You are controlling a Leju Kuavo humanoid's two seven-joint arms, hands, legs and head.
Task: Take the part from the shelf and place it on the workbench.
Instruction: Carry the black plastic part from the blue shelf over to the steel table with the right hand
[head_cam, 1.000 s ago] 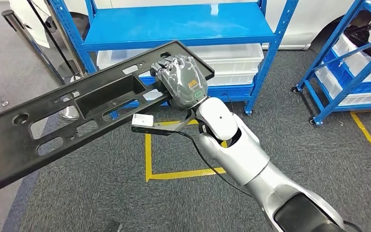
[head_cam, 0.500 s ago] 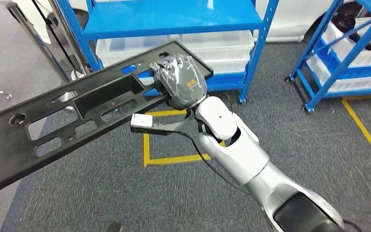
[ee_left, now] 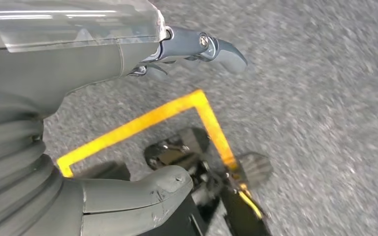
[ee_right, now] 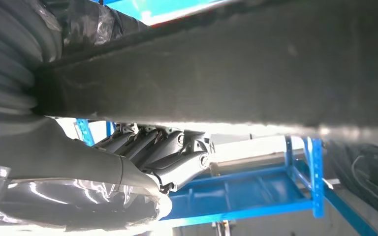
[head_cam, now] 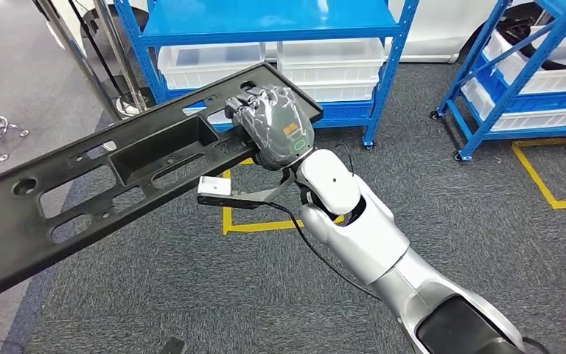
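Long black plastic panel with cut-outs (head_cam: 96, 184) held tilted in the air over grey carpet (head_cam: 486, 243) with yellow tape lines (head_cam: 265, 225), right hand (head_cam: 273, 125) clenched on its far end before blue metal shelves (head_cam: 265, 29), left hand (ee_left: 78, 49) holding nothing, fingers apart.

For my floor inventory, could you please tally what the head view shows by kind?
Black part, held in the right hand: 1
Blue shelf racks: 2
Yellow floor-tape outlines: 2
Total: 5
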